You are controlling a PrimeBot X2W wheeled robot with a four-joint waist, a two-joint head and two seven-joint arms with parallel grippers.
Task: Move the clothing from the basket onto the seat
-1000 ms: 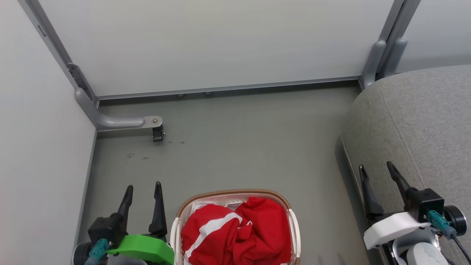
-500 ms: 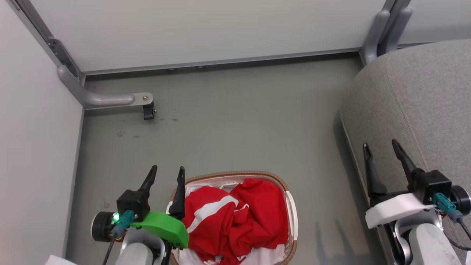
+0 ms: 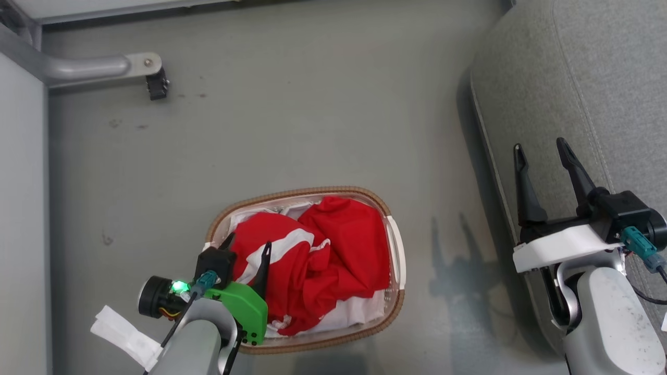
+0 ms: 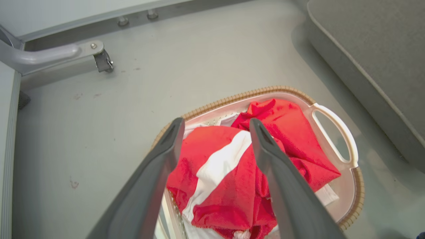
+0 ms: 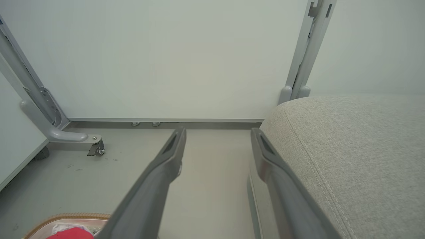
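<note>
Item, lower left of the head view: left gripper (image 3: 248,242) on a green housing (image 3: 242,307) with a lit green lamp (image 3: 180,286). Its two dark fingers are spread, nothing between them, and they lie over the left end of the basket. In the left wrist view the left gripper (image 4: 216,122) frames a white stripe of the fabric; whether the tips touch it cannot be told.

Item, lower right of the head view: right gripper (image 3: 539,146) on a white housing, fingers spread and empty, over the left edge of the seat. In the right wrist view the right gripper (image 5: 218,131) points toward the wall.

Item, lower centre: basket (image 3: 302,191), oval, white perforated plastic with a brown braided rim (image 4: 265,90) and a white side handle (image 4: 335,126), standing on the floor.

Item, inside the basket: clothing (image 3: 323,250), crumpled red fabric with white stripes, heaped to the rim (image 4: 285,129). White cloth (image 3: 354,315) shows beneath it at the lower edge.

Item, right side: seat (image 3: 599,78), grey woven cushion with a stitched seam and rounded corner (image 5: 358,149), bare, near the basket but apart from it.

Item, centre to top: grey floor (image 3: 312,104), lightly marked.

Item, upper left: grey metal foot with a small caster (image 3: 156,86).

Item, farthest, in the right wrist view: pale wall panel (image 5: 166,59) in a grey frame.
</note>
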